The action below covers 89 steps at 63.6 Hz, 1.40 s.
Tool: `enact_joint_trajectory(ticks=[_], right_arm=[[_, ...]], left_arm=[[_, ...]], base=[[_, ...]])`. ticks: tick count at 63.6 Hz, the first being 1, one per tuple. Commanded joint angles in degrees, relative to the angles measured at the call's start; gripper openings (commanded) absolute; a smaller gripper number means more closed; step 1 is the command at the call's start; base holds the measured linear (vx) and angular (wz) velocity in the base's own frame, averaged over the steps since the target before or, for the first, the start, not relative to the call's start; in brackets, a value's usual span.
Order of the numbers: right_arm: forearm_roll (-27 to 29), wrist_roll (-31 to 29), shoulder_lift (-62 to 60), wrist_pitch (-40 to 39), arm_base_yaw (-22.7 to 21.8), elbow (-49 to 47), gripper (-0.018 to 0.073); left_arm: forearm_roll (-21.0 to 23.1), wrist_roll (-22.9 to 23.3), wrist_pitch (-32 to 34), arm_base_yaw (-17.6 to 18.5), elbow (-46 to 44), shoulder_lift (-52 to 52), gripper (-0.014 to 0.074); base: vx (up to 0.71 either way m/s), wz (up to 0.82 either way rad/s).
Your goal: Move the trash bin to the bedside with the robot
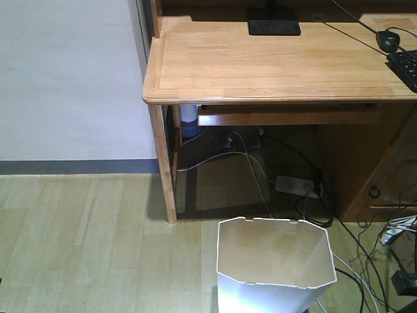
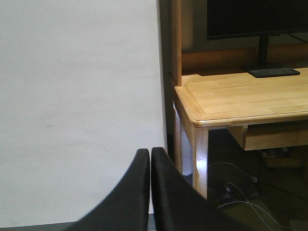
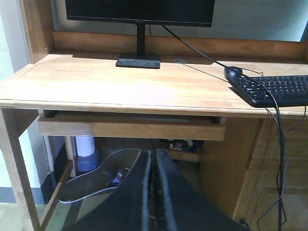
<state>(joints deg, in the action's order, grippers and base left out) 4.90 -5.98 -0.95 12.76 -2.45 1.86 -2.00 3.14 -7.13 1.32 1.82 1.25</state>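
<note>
Both the left gripper [image 2: 150, 166] and the right gripper [image 3: 153, 166] are closed on nothing while the trash bin [image 1: 273, 257] stands untouched on the floor [image 1: 78, 248] in front of the desk [image 1: 260, 65], so a gripper should be opened and the rim [image 1: 270, 220] pinched firmly before any carrying is tried.

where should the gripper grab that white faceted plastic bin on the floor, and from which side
Probably pinch the thin near wall of the white faceted plastic trash bin at its rim, coming down from above: it stands upright and open-topped, so one finger can slip inside and one outside.
</note>
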Motion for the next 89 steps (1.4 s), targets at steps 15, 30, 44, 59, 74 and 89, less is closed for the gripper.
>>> enact_joint_trajectory(ticks=[15, 30, 44, 59, 74, 89], right_arm=[[0.1, -0.5, -0.4, -4.4, 0.0, 0.9, -0.0009], [0.1, -0.5, -0.4, -4.4, 0.0, 0.9, -0.0009], [0.1, -0.5, -0.4, -4.4, 0.0, 0.9, -0.0009], [0.2, -0.5, -0.4, -7.2, 0.0, 0.9, -0.0009], [1.8, -0.2, -0.4, -30.2, 0.0, 0.2, -0.0009], [2.8, -2.3, 7.0, -23.4, 0.0, -10.7, -0.0009]], left_arm=[[0.1, 0.2, 4.2, -0.1, -1.4, 0.3, -0.0006], [0.1, 0.2, 4.2, -0.1, -1.4, 0.3, -0.0006], [0.1, 0.2, 4.2, -0.1, -1.4, 0.3, -0.0006], [0.1, 0.2, 4.2, -0.1, -1.4, 0.3, -0.0006], [0.1, 0.2, 4.2, -0.1, -1.4, 0.3, -0.0006], [0.1, 0.2, 4.2, -0.1, -1.4, 0.3, -0.0006]], base=[[0.00, 0.00], [0.00, 0.00], [0.00, 0.00], [0.00, 0.00], [0.00, 0.00], [0.00, 0.00]])
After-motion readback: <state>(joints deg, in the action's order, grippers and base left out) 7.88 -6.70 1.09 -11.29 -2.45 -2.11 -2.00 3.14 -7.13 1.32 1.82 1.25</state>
